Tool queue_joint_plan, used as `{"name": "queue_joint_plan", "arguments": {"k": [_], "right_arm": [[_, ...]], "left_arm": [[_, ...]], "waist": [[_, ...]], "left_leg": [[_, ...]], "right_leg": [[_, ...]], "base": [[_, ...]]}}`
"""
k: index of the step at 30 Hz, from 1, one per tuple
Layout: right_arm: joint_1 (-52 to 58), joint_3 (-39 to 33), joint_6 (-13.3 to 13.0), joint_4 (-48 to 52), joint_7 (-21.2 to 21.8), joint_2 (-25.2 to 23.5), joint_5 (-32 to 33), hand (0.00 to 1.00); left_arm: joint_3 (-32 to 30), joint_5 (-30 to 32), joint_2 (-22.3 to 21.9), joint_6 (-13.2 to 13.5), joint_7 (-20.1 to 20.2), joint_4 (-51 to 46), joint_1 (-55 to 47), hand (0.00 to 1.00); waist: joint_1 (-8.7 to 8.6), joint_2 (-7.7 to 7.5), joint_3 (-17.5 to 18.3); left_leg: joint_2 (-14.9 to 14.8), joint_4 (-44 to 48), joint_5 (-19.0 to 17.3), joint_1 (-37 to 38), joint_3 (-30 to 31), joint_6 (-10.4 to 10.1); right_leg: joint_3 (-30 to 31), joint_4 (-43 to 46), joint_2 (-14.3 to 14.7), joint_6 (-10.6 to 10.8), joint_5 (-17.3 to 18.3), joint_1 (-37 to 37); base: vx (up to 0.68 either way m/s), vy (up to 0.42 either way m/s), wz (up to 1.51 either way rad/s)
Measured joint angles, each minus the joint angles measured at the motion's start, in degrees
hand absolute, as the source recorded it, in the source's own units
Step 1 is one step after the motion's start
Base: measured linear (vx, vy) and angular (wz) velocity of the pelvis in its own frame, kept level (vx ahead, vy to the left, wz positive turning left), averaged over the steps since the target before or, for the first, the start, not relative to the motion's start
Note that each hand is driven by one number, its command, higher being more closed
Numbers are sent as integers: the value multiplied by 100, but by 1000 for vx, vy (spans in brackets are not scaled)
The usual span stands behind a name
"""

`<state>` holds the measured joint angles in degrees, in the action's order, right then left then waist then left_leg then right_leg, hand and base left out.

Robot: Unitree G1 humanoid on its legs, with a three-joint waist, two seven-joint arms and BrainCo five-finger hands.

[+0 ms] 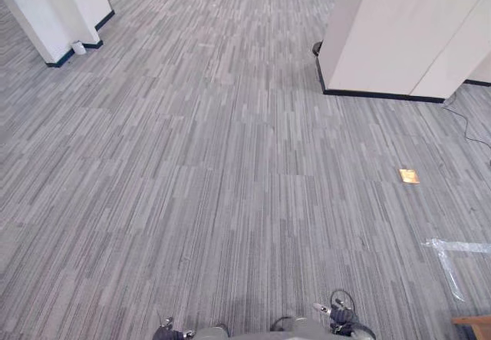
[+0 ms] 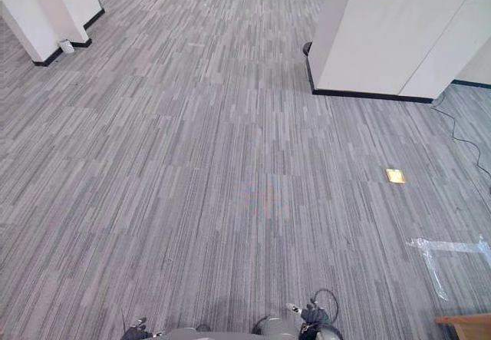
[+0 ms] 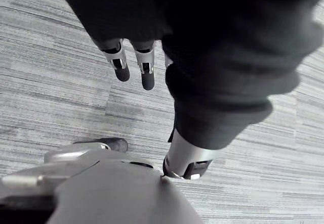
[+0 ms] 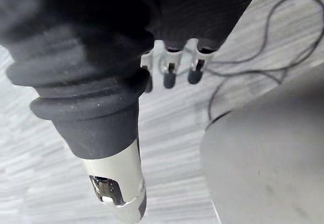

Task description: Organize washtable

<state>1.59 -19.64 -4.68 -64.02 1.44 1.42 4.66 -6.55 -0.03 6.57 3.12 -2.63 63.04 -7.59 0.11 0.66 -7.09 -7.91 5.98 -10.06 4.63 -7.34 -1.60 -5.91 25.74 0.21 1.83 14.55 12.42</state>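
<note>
Robot on open carpet, organizing apparently not begun.
The head camera looks down on a grey carpet floor (image 1: 192, 171) between a white cabinet (image 1: 399, 33) and a white pillar (image 1: 54, 10); a brass floor plate (image 1: 409, 176) and clear tape (image 1: 449, 259) lie to the right. The left hand (image 3: 120, 63) and right hand (image 4: 169, 72) hang over the carpet, fingers loosely straight, holding nothing. Where the washtable stands cannot be told, so the whole task seems left.
</note>
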Motion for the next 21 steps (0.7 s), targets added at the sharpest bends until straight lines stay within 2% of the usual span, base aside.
{"name": "queue_joint_plan", "arguments": {"k": [1, 2, 3, 4, 5, 6, 7, 8, 9, 10, 11, 12, 13, 14, 15, 16, 17, 18, 19, 20, 21], "right_arm": [[-9, -5, -12, 31, 1, 2, 4, 0], [-31, -40, -24, 46, 2, 0, 40, 0], [-48, -175, -13, 53, -1, -13, 43, 0], [-45, -241, -2, 69, -4, -29, 37, 0], [-17, -300, 8, 115, -8, -64, 35, 0], [-28, -413, 7, 177, 4, -35, 19, 0], [-25, -465, -2, 230, -8, -19, -23, 0], [-32, -591, -18, 251, -2, -10, -16, 0], [-58, -663, 13, 235, -2, 21, -10, 0], [-56, -660, 33, 231, -3, 53, -14, 0], [-52, -656, 68, 199, -4, 84, -17, 0], [-52, -658, 81, 74, -11, 89, 0, 0], [-43, -639, 84, 13, -13, 103, 17, 0], [19, -546, 90, 1, -11, 149, 46, 0], [63, -480, 88, -4, -11, 167, 56, 0], [61, -446, 92, -79, -16, 200, 59, 0], [34, -380, 105, -182, -21, 228, 72, 0], [20, -259, 136, -278, -28, 247, 133, 0], [-28, -169, 147, -279, -35, 243, 199, 0], [-60, -161, 147, -278, -37, 235, 211, 0], [-177, -129, 140, -277, -45, 220, 258, 0]], "left_arm": [[11, 37, -1, 3, -3, 0, 16, 0], [16, 124, 14, 8, -7, 0, 54, 0], [19, 252, 33, 5, -6, 1, 92, 0], [19, 318, 42, 5, -3, 0, 101, 0], [16, 364, 77, 7, 3, 2, 111, 0], [14, 423, -36, -4, -2, 80, 124, 0], [3, 475, -39, -2, 0, 83, 135, 0], [-13, 529, -86, 7, 16, 85, 141, 0], [-54, 529, -118, -3, 11, 100, 151, 0], [-95, 529, -169, -4, 11, 109, 129, 0], [-207, 510, -235, -8, 10, 107, 81, 0], [-470, 408, -280, -11, 11, 84, 72, 0], [-549, 369, -272, -11, 11, 40, 61, 0], [-544, 285, -264, -8, 12, -74, 17, 0], [-539, 283, -259, 0, 12, -156, -1, 0], [-539, 274, -294, -3, -2, -274, -8, 0], [-546, 207, -284, -1, -4, -311, -8, 0], [-552, 131, -258, -1, -8, -443, -10, 0], [-551, -4, -221, 14, -31, -580, -24, 0], [-550, -42, -221, 17, -39, -605, -25, 0], [-548, -111, -221, 30, -73, -663, -10, 0]], "waist": [[1, 10, -6], [-5, -7, -21], [-3, -36, -51], [-5, -55, -62], [-6, -122, -121], [5, -66, -138], [12, 1, -119], [26, 75, -98], [22, 111, -60], [24, 145, -39], [17, 226, 36], [28, 298, 83], [24, 300, 82], [43, 243, 55], [52, 235, 55], [65, 227, 60], [74, 192, 50], [80, 101, 49], [133, -31, 50], [156, -51, 47], [245, -98, 30]], "left_leg": [[-88, 21, -63, 21, 48, -92], [-236, 41, -175, 85, 209, -252], [-380, 1, -286, 236, 375, -423], [-438, -16, -350, 324, 486, -513], [-511, -106, -483, 563, 618, -701], [-759, -246, -615, 872, 737, -632], [-809, -206, -594, 934, 792, -621], [-771, -97, -523, 929, 676, -529], [-847, -6, -321, 921, 605, -618], [-948, 128, -263, 873, 608, -684], [-1117, 569, -201, 691, 645, -697], [-1298, 1681, 140, 279, 794, -714], [-1362, 2184, 425, 85, 838, -701], [-1433, 3349, 663, -333, 883, -727], [-1452, 3963, 616, -534, 846, -675], [-1463, 4947, 365, -912, 622, -657], [-1378, 5422, 112, -1146, 428, -522], [-1104, 5680, -217, -1478, 207, -378], [-630, 5556, -614, -1923, -24, -217], [-537, 5439, -691, -2018, -74, -166], [-262, 5026, -830, -2267, -200, -77]], "right_leg": [[42, -34, -36, 59, -58, 170], [171, -274, -153, 202, -313, 427], [248, -607, -355, 243, -634, 551], [286, -775, -470, 247, -761, 570], [167, -953, -719, 472, -1110, 490], [-195, -415, -613, 355, -1058, 523], [-281, -111, -591, 298, -800, 676], [-381, 548, -603, 182, -333, 937], [-354, 929, -482, 38, 1, 1098], [-363, 928, -375, -13, 74, 1088], [-360, 816, -185, -77, 131, 1015], [-340, 484, 123, -162, 181, 648], [-337, 284, 223, -237, 179, 422], [-304, -187, 394, -411, 81, -82], [-266, -410, 460, -462, 47, -338], [-178, -830, 585, -613, -119, -848], [-83, -1061, 621, -697, -214, -1198], [156, -1301, 623, -789, -352, -1583], [344, -1505, 510, -794, -392, -1950], [388, -1544, 477, -794, -392, -2023], [567, -1618, 379, -793, -391, -2166]], "base": [[222, -287, 39], [367, -485, 50], [326, -427, 58], [469, -629, 70], [435, -532, 52], [518, -604, 38], [454, -386, 2], [417, -354, -14], [422, -375, -24], [422, -383, -33], [449, -355, -47], [463, -337, -45], [497, -332, -37], [420, -238, -19], [517, -241, -20], [515, -180, -17], [625, -175, -11], [742, -95, -10], [533, -33, -11], [529, 34, -32], [532, 105, -84]]}}
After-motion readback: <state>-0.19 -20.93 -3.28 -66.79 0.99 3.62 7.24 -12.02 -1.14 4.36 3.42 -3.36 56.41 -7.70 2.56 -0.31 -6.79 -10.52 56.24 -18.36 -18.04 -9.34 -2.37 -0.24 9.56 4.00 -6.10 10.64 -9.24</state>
